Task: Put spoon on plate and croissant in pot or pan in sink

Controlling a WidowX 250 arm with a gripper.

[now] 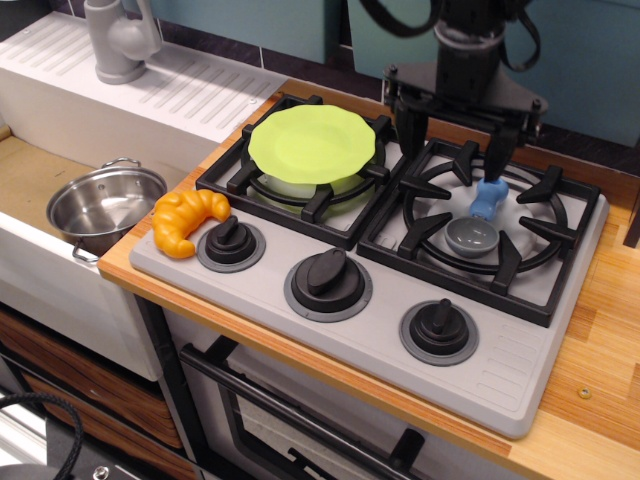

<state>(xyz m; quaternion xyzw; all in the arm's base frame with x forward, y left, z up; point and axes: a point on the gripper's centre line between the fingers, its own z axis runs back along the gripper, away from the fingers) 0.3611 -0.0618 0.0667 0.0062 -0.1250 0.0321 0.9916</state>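
Upper right of frame: the gripper (455,148) hangs over the right burner with its jaws spread and nothing between them, just behind the spoon (478,221). The plate (314,143) rests on the left burner at upper centre. At left, the croissant (186,219) lies on the stove's corner beside the pot (103,206) standing in the sink (30,175).

Bright, even overhead light, soft shadows, glare on the pot (105,205), sharp focus throughout

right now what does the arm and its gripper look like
The gripper is all black: a wide flat crossbar with small screws, carrying two straight tapered fingers. Above it sits a dark cylindrical wrist, with black cables looping beside it.
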